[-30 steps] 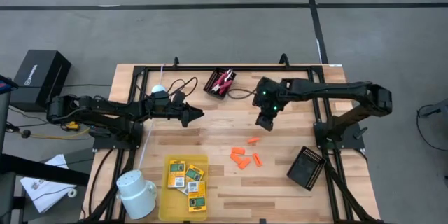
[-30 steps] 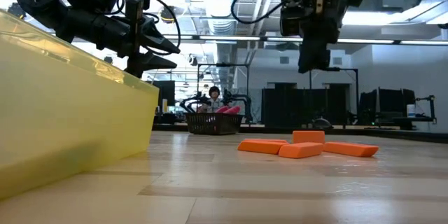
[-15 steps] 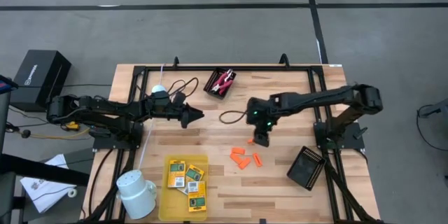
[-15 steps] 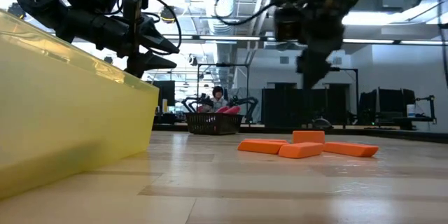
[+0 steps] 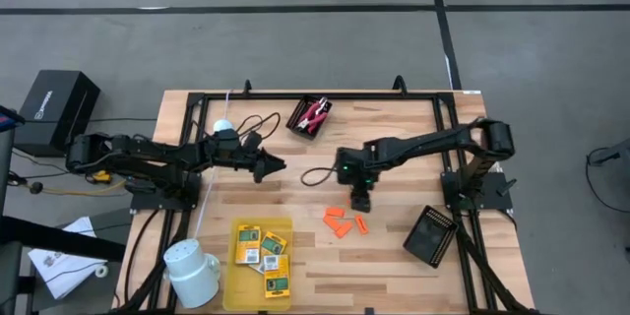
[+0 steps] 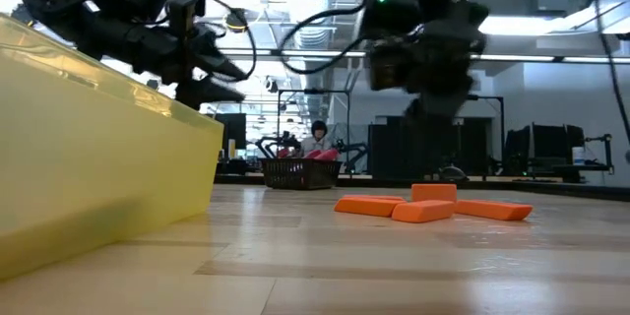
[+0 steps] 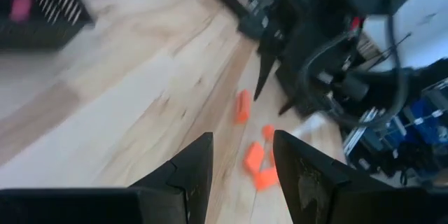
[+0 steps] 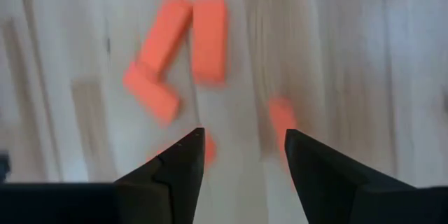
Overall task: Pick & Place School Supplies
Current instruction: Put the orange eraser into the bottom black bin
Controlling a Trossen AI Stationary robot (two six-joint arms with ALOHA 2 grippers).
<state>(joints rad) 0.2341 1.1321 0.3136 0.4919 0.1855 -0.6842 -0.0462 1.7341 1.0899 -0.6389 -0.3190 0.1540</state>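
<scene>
Near the table's (image 5: 394, 266) middle, the right gripper (image 5: 360, 198) hangs with fingers apart just above the orange pieces (image 5: 342, 221); they look light and stiff, best pinched across their narrow sides. Left gripper (image 5: 277, 165) waits, fingers apart.

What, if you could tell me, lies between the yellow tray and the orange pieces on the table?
Only bare wooden tabletop: the high view shows nothing between the yellow tray and the orange pieces, and the low view agrees.

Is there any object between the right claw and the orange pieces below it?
Nothing visible blocks it. The right claw hangs open directly above the orange pieces, and its wrist view shows only bare wooden table between its fingers and them.
</scene>
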